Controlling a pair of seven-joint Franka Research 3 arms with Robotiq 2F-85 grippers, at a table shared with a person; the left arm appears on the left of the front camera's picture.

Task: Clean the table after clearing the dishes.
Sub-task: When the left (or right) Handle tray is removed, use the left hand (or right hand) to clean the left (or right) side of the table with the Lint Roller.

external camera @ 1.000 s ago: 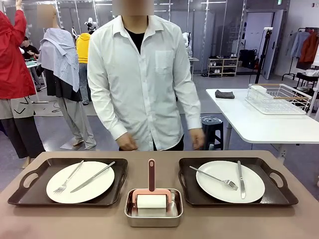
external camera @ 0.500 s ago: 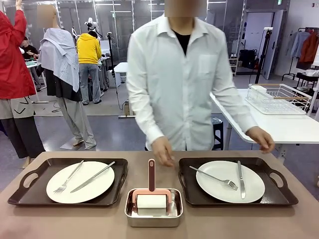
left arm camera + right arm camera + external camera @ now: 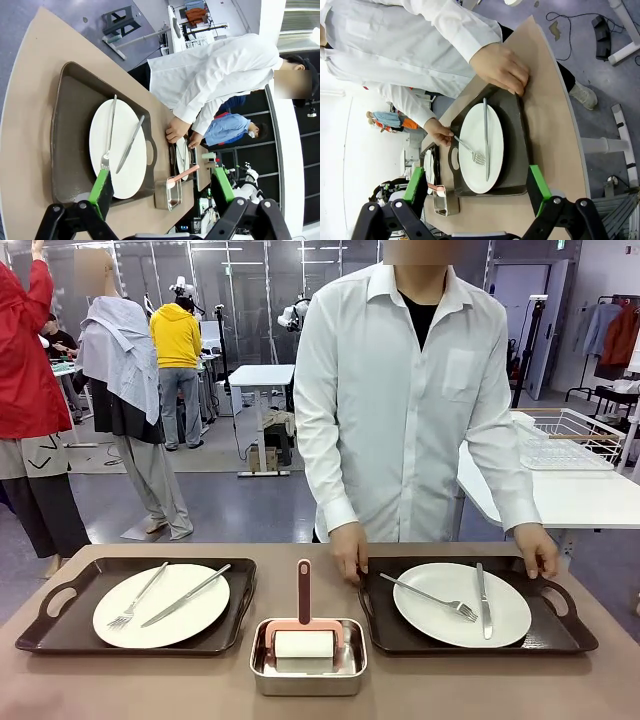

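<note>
The right tray (image 3: 380,636) is gripped by the person's hands (image 3: 349,552), presumably for clearing, with the left end effector (image 3: 160,175) and right end effector (image 3: 476,172) held spread.

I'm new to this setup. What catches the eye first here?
A person in a white shirt stands at the far side, hands at both ends of the right tray, which carries a plate with fork and knife. A second tray and second plate sit on the left; between them, nearer, a steel pan holds a pink-handled roller.
</note>
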